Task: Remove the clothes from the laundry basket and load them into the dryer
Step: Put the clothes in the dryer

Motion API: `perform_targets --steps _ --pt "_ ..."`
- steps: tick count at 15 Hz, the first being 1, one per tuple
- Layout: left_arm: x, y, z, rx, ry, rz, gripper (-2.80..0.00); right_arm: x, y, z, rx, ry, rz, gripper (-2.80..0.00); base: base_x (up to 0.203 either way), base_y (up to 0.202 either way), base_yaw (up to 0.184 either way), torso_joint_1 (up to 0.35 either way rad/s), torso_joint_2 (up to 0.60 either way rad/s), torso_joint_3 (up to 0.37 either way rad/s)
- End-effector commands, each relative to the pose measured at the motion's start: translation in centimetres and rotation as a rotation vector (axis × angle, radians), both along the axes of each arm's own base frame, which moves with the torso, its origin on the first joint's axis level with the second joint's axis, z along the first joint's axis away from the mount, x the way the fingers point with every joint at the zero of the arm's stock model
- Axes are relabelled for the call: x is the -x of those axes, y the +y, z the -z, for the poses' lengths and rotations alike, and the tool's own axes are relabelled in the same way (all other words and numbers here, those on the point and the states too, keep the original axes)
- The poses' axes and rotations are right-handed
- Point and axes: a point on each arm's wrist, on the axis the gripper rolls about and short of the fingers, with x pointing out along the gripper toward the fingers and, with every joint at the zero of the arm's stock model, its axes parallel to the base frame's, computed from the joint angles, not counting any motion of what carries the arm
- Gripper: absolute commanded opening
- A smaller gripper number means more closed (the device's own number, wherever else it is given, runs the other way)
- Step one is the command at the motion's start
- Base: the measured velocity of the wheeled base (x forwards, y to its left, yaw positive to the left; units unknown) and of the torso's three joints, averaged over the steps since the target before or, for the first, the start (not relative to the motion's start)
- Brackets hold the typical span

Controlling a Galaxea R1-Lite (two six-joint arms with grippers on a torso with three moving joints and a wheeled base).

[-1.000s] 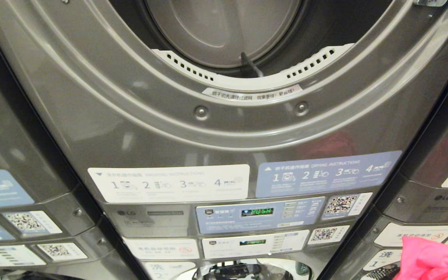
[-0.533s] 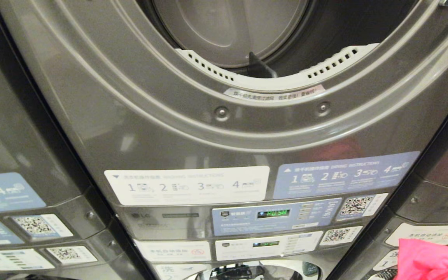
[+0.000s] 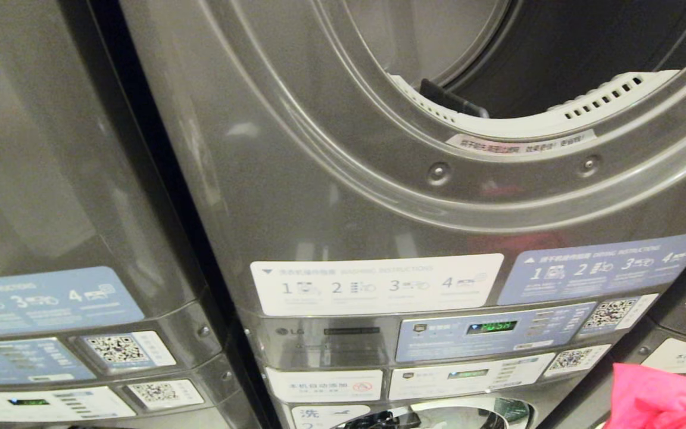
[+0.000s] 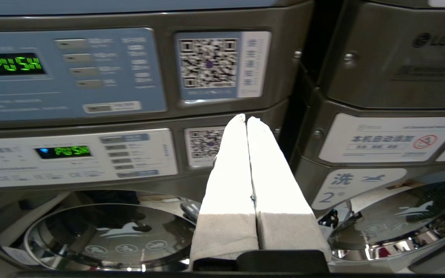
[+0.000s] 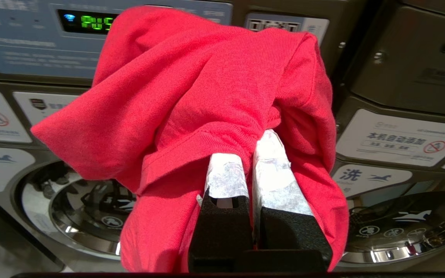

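Note:
The dryer (image 3: 331, 196) is a grey front-loader; its round opening (image 3: 587, 53) stands open at the upper right of the head view, and the drum looks dark. A red garment from the clothes (image 5: 207, 77) drapes over my right gripper (image 5: 247, 144), which is shut on a fold of it in front of the control panels; the same cloth (image 3: 658, 396) shows at the lower right corner of the head view. My left gripper (image 4: 245, 117) is shut on nothing, level with the lower panel. The laundry basket is out of view.
A white lint-filter rim (image 3: 521, 125) lines the lower edge of the opening. Control panels with lit green displays (image 3: 492, 326) sit under it, above a washer door with a chrome rim (image 4: 102, 235). Similar machines stand on the left (image 3: 51, 238) and right (image 4: 392, 77).
The whole head view has shifted: the dryer opening went from the middle to the right and more of the left machine shows. The red cloth stays in the lower right corner.

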Motion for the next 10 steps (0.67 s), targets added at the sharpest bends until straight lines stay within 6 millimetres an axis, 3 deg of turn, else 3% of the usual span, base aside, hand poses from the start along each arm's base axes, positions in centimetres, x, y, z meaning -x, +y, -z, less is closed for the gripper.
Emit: perform_targets --steps 1,6,10 --pt "0.0 0.0 -0.01 0.0 -0.001 0.0 -2.8 0.01 0.0 0.01 0.001 0.0 -0.001 -2.8 0.0 0.196 -0.001 0.002 0.0 0.0" --pt "0.0 0.0 -0.01 0.0 -0.001 0.0 -2.8 0.01 0.01 -0.04 -0.011 -0.004 -0.005 -2.8 0.0 0.179 -0.001 0.001 0.0 0.002" --pt "0.0 0.0 -0.01 0.0 -0.001 0.0 -2.8 0.01 0.04 -0.04 0.012 -0.005 -0.019 -2.8 0.0 0.017 0.001 0.003 0.0 0.002"
